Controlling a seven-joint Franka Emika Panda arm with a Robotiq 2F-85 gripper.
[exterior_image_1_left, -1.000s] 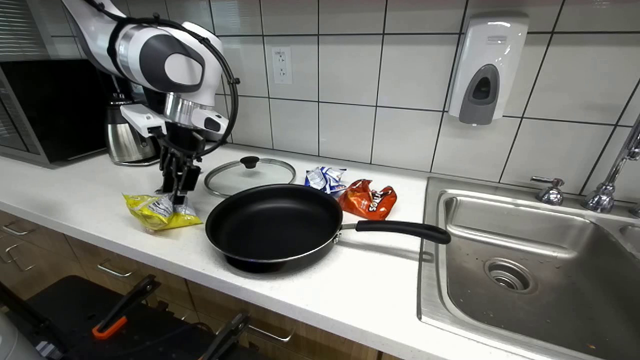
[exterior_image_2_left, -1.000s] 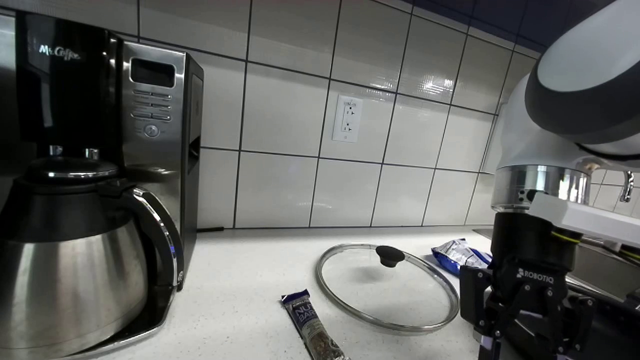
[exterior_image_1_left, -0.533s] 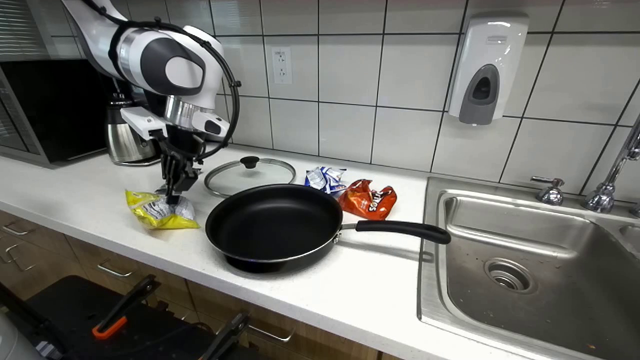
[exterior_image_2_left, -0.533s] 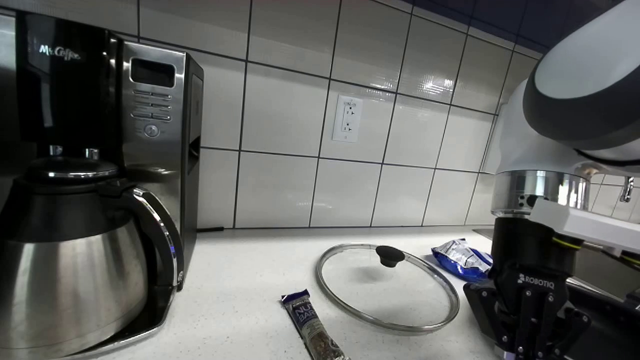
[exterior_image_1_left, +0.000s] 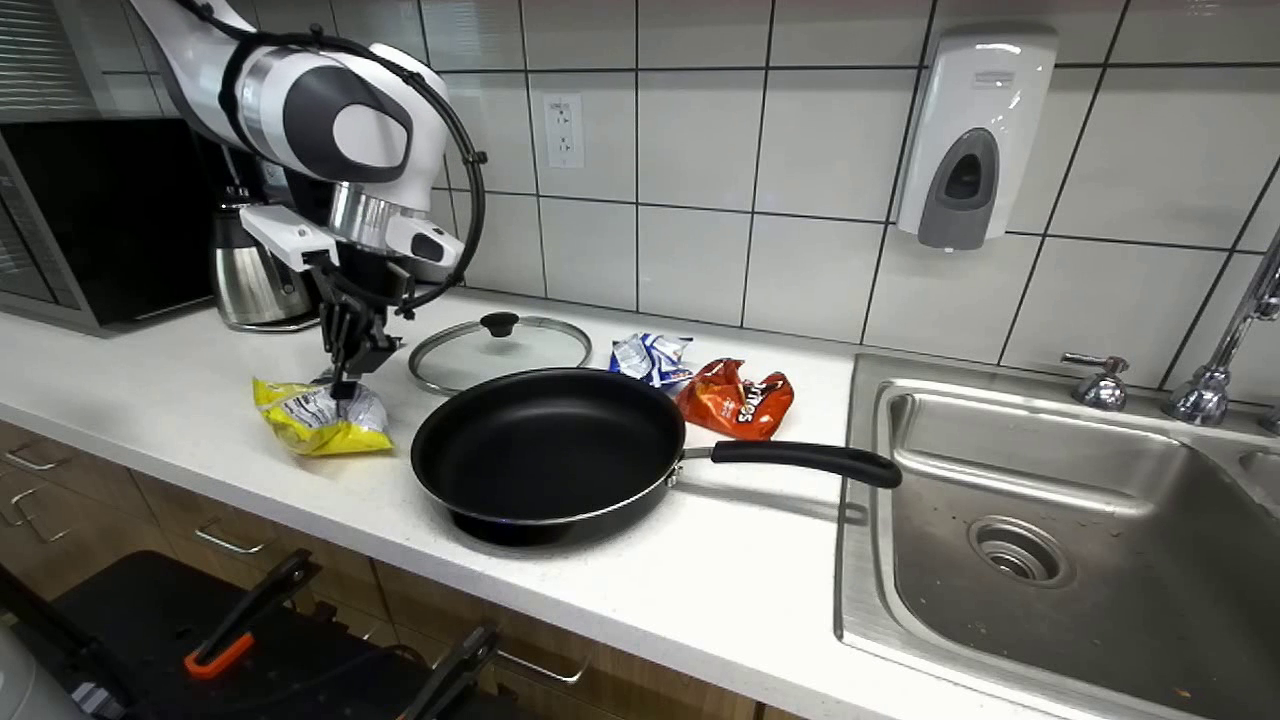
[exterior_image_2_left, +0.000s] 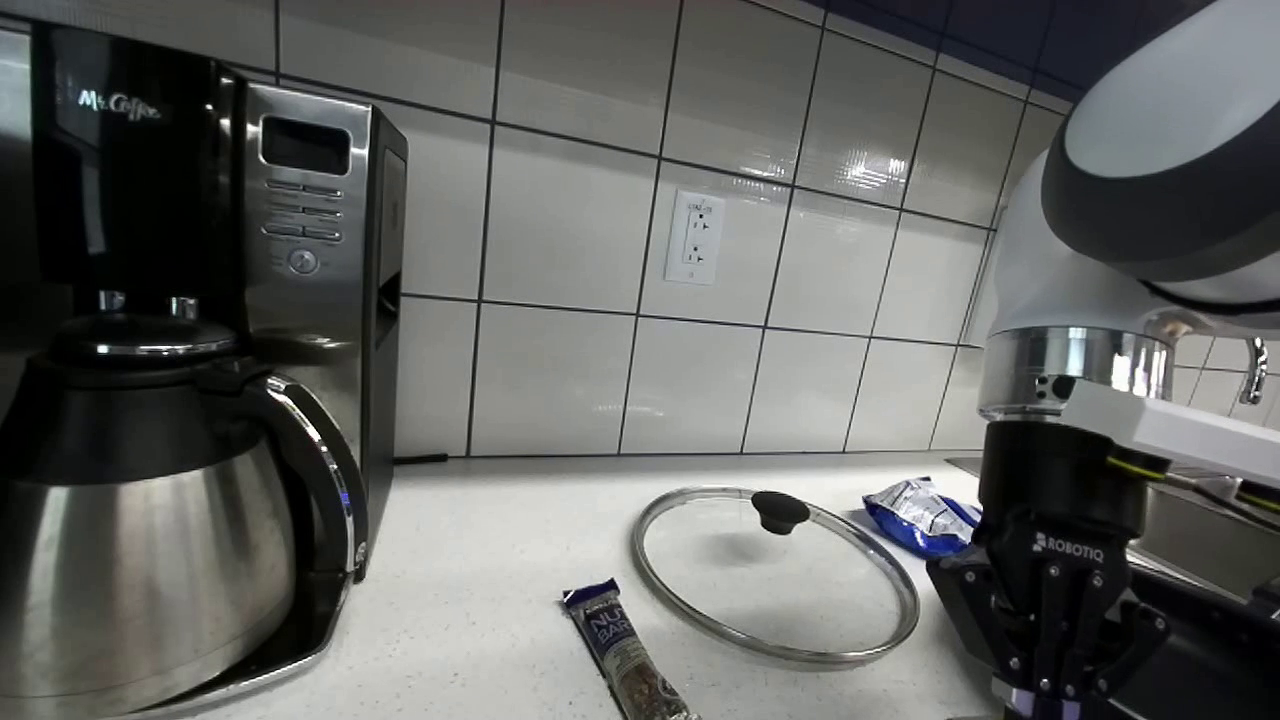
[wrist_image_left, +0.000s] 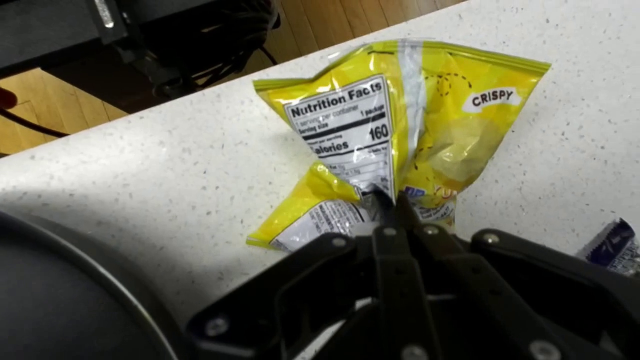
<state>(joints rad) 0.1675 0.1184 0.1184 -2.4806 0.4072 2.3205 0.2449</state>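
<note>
Claw (wrist_image_left: 394, 202) was clamped on the pinched middle of 1 crinkled yellow plastic snack packet (wrist_image_left: 370, 130). Packet appeared to rest on the speckled white bench (exterior_image_1_left: 750, 560), near but not touching the round black frying pan (exterior_image_1_left: 550, 445). Judged: gripping done, lift-off not evident.

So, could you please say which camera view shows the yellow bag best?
The wrist view: the yellow bag is large and fairly central, its bigger print readable, pinched by the gripper. The exterior views show the yellow bag either small or not recognisably.
</note>
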